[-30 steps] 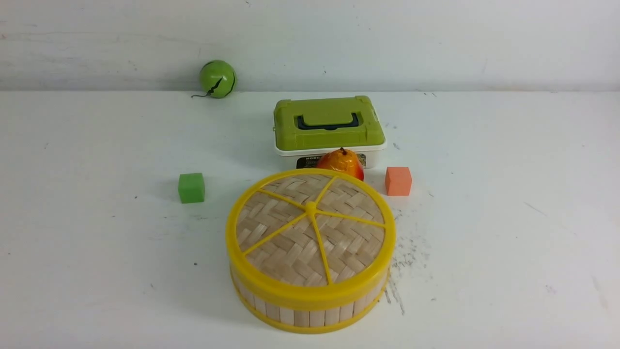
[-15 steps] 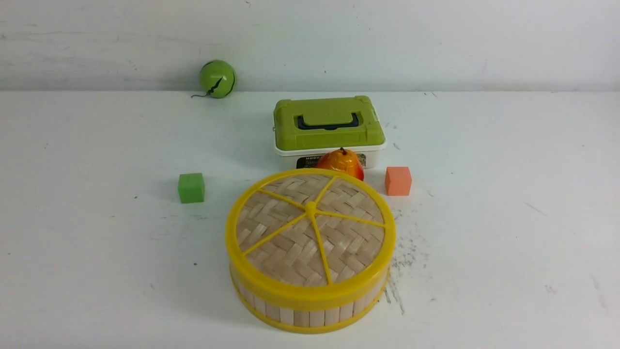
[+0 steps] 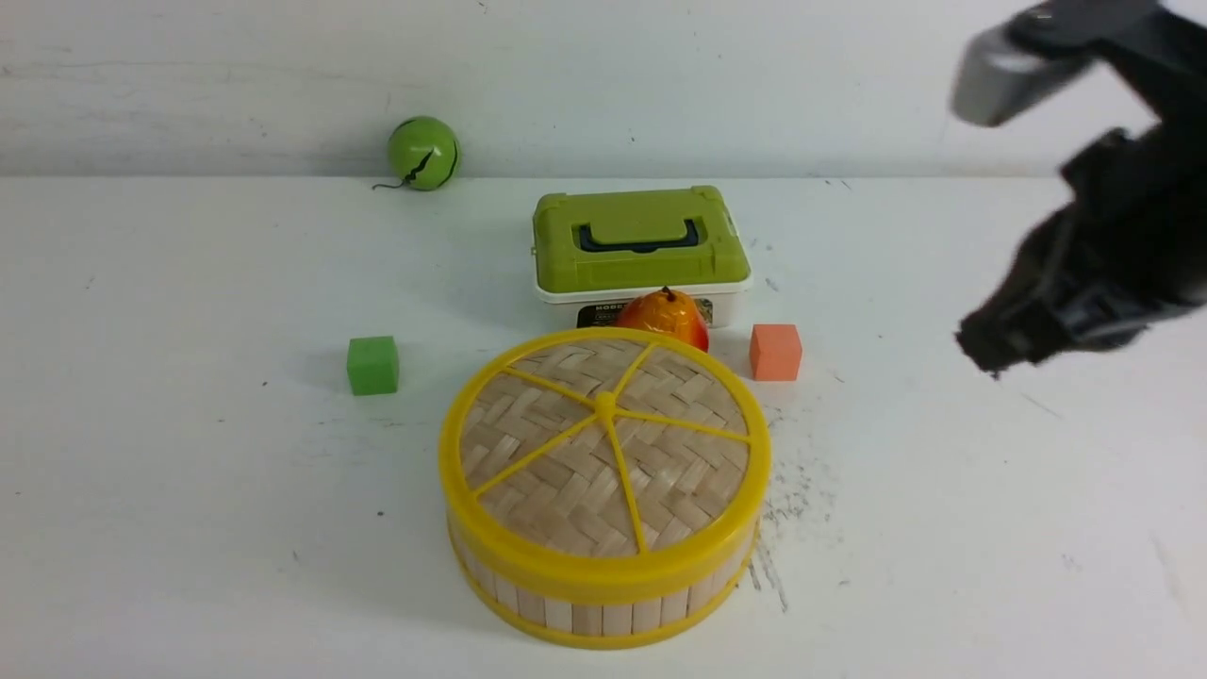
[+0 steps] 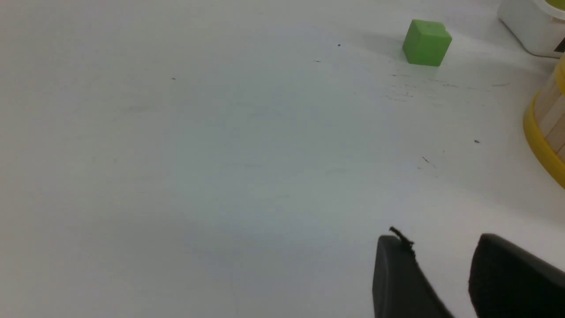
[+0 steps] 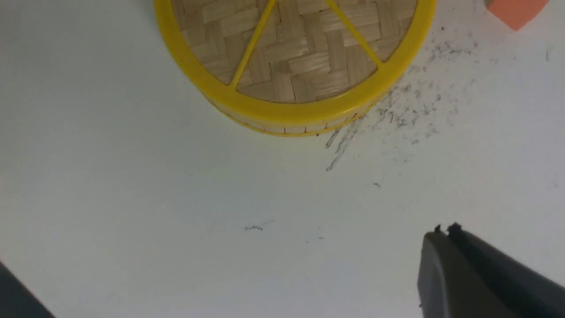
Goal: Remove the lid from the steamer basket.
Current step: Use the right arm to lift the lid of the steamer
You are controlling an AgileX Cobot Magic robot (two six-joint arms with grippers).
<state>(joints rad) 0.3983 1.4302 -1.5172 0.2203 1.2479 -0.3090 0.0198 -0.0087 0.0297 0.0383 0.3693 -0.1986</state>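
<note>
The lid (image 3: 603, 453), woven tan bamboo with a yellow rim and spokes, sits closed on the steamer basket (image 3: 603, 615) at the front middle of the table. My right gripper (image 3: 988, 344) hangs blurred in the air to the right of the basket, well apart from it. In the right wrist view its jaws (image 5: 443, 232) are shut with nothing between them, and the lid (image 5: 300, 53) and basket wall (image 5: 287, 128) lie ahead. My left gripper (image 4: 441, 247) is open and empty over bare table, with the basket's edge (image 4: 547, 132) off to one side.
Behind the basket stand a green-lidded white box (image 3: 641, 245) and an orange fruit (image 3: 668, 316). An orange cube (image 3: 775, 352) lies at its back right, a green cube (image 3: 372, 365) to its left, and a green ball (image 3: 423, 153) by the back wall.
My right arm has come into the front view from the right; it was out of view before. The lid, basket and other objects have not moved.
</note>
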